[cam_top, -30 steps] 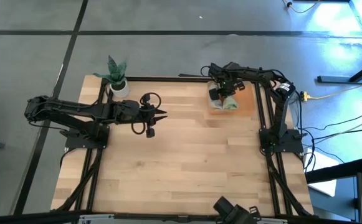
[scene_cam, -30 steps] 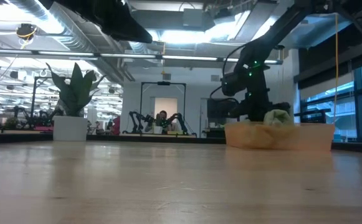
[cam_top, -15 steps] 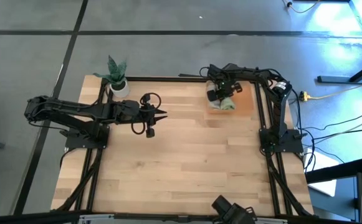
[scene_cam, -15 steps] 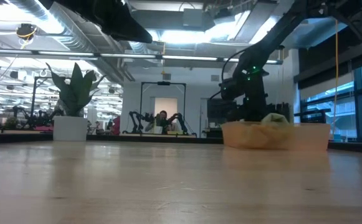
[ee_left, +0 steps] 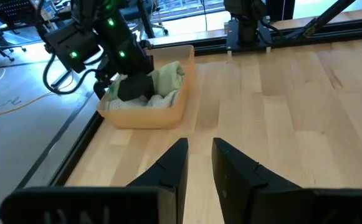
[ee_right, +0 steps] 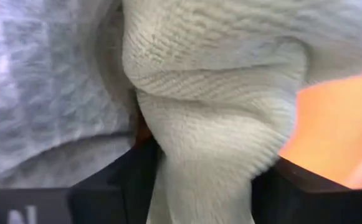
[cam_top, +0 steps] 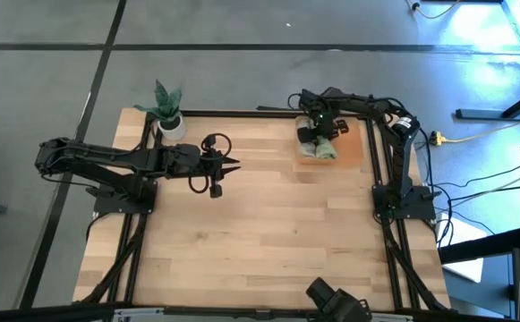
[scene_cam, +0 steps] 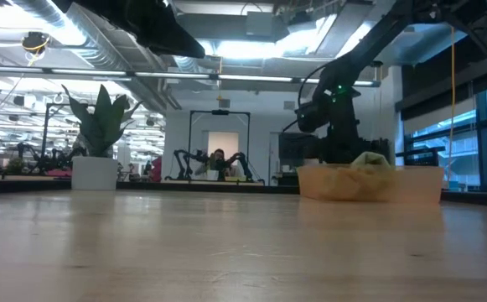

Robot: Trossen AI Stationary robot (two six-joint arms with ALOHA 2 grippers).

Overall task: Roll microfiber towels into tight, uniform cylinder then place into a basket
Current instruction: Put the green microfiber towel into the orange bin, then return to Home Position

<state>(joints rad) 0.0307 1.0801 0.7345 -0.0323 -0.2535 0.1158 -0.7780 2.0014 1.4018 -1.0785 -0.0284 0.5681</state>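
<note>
Microfiber towels (ee_left: 159, 84), soft knit rolls, in shallow orange basket (ee_left: 181, 102), right pincer (ee_left: 131, 84) above.

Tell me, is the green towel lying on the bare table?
No, the green towel lies inside the orange basket, beside the right gripper.

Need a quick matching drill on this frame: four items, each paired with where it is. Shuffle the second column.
Items:
1. green towel
2. potted plant
3. left claw
4. right claw

Places:
A. above bare wood, mid-table on the left side
B. far left corner of the table
C. over the basket, down at the towels
D. lying inside the orange basket

Pairs: 1-D, 2-B, 3-A, 4-C
</note>
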